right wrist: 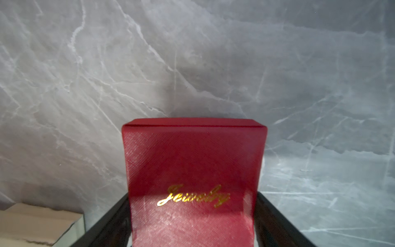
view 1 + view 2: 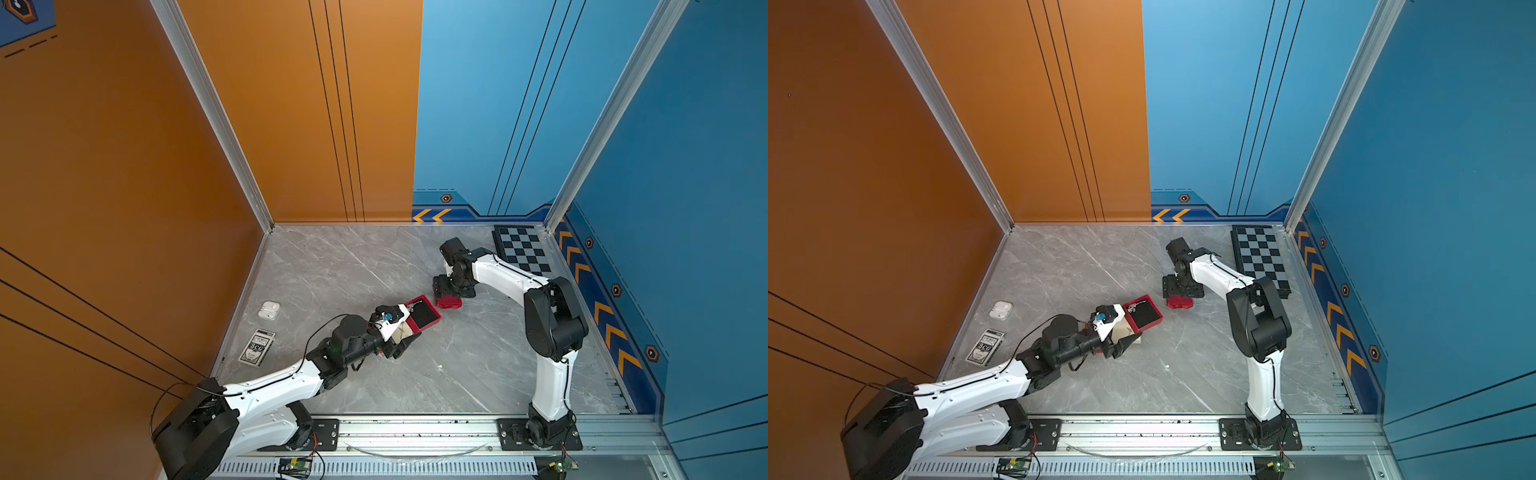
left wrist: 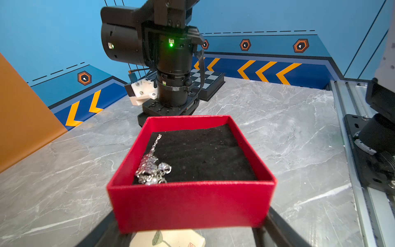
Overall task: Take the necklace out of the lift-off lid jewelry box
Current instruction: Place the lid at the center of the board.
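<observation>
The box (image 2: 424, 316) stood open near the centre of the desk (image 2: 353, 270), lid off. The necklace (image 3: 152, 166) lay bunched inside it on the black pad (image 3: 203, 154), in the 10 o'clock corner in both top views, with one strand trailing along the wall. The left pincer (image 3: 192, 216) was spread wide, with its jaws set against two opposite sides of the box, gripping it. A beige block (image 3: 168, 239) showed under the box's near edge. The lid (image 1: 192, 166) was at 2 o'clock from the box, close but apart, with its gilt "Jewelry" script facing up. The right pincer (image 1: 192, 194) was likewise wide, pointing down with its jaws pressed on the lid's sides. Whether the lid touched the desk could not be told. An earbud case (image 2: 269, 310) lay at 9 o'clock from the box and a card pack (image 2: 257, 347) at 8 o'clock, both well apart from it. A chessboard (image 2: 521, 253) occupied the desk's far corner at 2 o'clock.
</observation>
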Action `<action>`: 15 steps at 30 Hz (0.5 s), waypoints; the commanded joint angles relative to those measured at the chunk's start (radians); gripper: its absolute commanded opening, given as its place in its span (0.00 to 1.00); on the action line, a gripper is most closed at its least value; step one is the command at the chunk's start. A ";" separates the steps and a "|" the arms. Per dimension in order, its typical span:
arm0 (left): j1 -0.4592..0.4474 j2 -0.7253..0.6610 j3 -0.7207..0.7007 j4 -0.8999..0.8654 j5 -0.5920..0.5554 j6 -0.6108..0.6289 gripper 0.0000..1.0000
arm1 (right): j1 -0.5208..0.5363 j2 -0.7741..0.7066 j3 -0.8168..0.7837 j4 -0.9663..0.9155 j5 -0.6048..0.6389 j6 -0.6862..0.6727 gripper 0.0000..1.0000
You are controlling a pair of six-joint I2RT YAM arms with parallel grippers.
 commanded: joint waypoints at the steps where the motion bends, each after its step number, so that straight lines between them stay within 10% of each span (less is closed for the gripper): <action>1: 0.003 -0.018 -0.018 -0.023 -0.029 0.003 0.53 | 0.014 0.032 -0.001 0.041 0.054 0.045 0.85; 15: 0.003 -0.020 -0.019 -0.028 -0.025 0.004 0.53 | 0.020 -0.085 0.000 0.008 0.071 0.014 0.93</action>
